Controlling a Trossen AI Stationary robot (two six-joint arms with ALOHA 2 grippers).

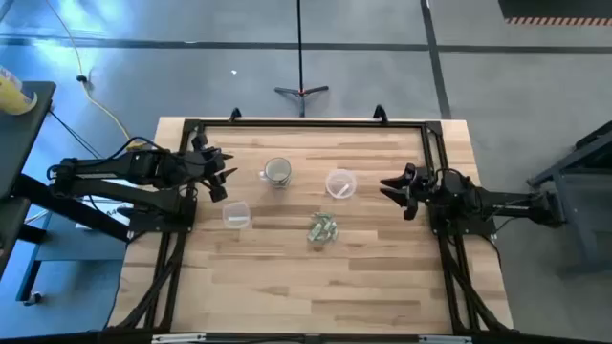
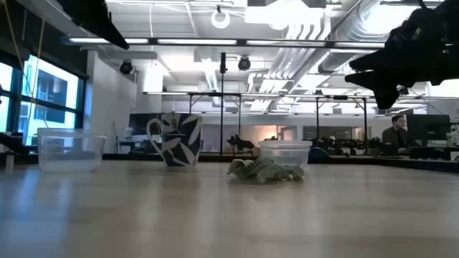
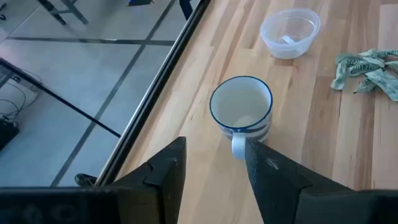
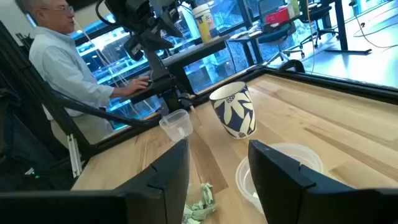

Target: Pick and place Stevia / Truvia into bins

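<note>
The Stevia / Truvia packets [image 1: 322,228] lie in a small pale green and white heap near the table's middle, also seen as packets [image 3: 367,67], packets [image 2: 265,171] and packets [image 4: 200,202]. The round clear cup [image 1: 340,182] stands upright just beyond them, with a small white piece inside the cup [image 3: 290,31]. My left gripper [image 1: 218,177] hovers open at the table's left, left of a mug. My right gripper [image 1: 394,188] hovers open at the right, just right of the cup [image 4: 283,167]. Neither gripper touches anything.
A blue-and-white patterned mug [image 1: 276,172] stands between my left gripper and the cup, directly ahead of that gripper as mug [image 3: 241,109]. A squarish clear tub [image 1: 236,215] sits left of the packets. A black frame [image 1: 306,124] rims the table. A person [image 4: 59,68] sits beyond the left side.
</note>
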